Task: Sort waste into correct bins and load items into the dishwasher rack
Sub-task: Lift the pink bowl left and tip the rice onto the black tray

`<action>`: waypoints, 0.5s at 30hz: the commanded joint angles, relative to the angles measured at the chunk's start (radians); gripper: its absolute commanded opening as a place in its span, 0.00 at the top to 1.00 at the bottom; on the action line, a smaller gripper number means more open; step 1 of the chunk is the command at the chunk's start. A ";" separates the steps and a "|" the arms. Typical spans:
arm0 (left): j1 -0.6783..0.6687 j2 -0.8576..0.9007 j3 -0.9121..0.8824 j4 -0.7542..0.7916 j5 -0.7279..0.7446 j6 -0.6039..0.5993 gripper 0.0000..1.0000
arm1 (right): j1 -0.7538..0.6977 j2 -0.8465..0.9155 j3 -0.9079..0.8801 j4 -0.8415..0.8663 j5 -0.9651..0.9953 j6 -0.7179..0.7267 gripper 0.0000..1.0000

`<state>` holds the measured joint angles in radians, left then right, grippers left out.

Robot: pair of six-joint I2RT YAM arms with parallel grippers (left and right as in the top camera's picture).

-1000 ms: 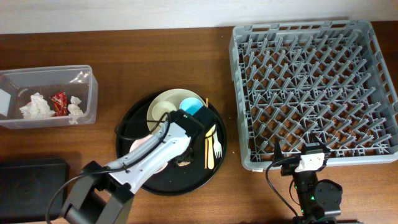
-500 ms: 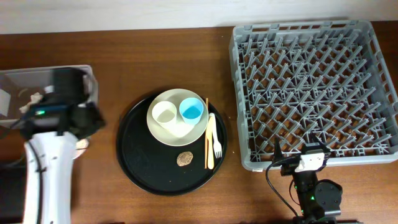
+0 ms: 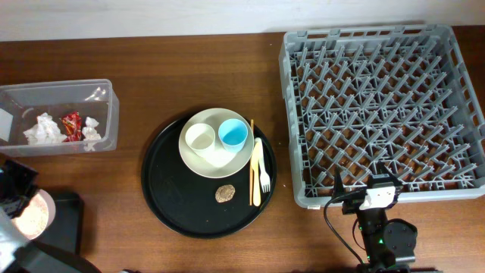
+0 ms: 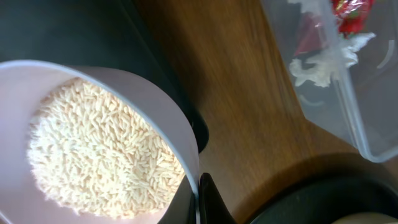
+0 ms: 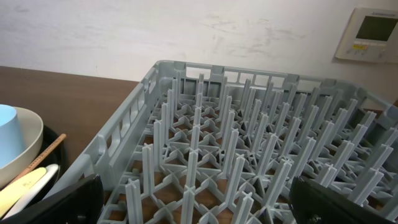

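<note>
Overhead, the left arm (image 3: 14, 189) reaches in at the lower left corner and holds the pink bowl (image 3: 34, 215) over the shallow black bin (image 3: 67, 227). The right arm (image 3: 379, 227) sits at lower right, just below the dishwasher rack (image 3: 379, 45).

In the left wrist view, the left gripper (image 4: 200, 200) pinches the bowl's rim at bottom centre, with rice grains (image 4: 93, 149) inside.

In the right wrist view, the right gripper (image 5: 199, 208) has its fingers spread wide, facing the rack.

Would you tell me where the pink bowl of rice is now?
Overhead view, bottom-left corner: the pink round bowl is held by the left claw above the shallow black rectangular bin, below the clear plastic tub.
</note>
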<state>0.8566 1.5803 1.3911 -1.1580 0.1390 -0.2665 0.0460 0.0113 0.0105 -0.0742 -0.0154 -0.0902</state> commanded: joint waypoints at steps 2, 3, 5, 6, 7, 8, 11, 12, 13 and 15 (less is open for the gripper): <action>0.115 0.057 -0.003 0.060 0.257 0.105 1.00 | 0.006 -0.006 -0.005 -0.005 0.002 -0.007 0.02; 0.153 0.060 -0.003 0.074 0.308 0.104 1.00 | 0.006 -0.006 -0.005 -0.005 0.002 -0.007 0.02; 0.222 0.060 -0.003 0.072 0.281 0.115 1.00 | 0.006 -0.006 -0.005 -0.005 0.002 -0.007 0.02; 0.264 0.061 -0.004 0.054 0.262 0.152 1.00 | 0.006 -0.006 -0.005 -0.005 0.002 -0.007 0.02; 0.274 0.063 -0.006 0.050 0.234 0.128 1.00 | 0.006 -0.006 -0.005 -0.005 0.002 -0.007 0.02; 0.278 0.063 -0.006 0.050 0.235 0.120 1.00 | 0.006 -0.006 -0.005 -0.005 0.002 -0.007 0.02; 0.287 0.064 -0.025 0.100 0.344 0.130 1.00 | 0.006 -0.006 -0.005 -0.005 0.002 -0.007 0.02; 0.292 0.064 -0.040 0.116 0.344 0.131 0.99 | 0.006 -0.006 -0.005 -0.005 0.002 -0.007 0.02; 0.306 0.064 -0.072 0.151 0.396 0.157 1.00 | 0.006 -0.006 -0.005 -0.005 0.002 -0.007 0.02; 0.363 0.064 -0.127 0.208 0.595 0.206 0.99 | 0.006 -0.006 -0.005 -0.005 0.002 -0.007 0.02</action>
<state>1.1633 1.6417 1.3132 -0.9897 0.5144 -0.1364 0.0460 0.0113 0.0105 -0.0742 -0.0154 -0.0902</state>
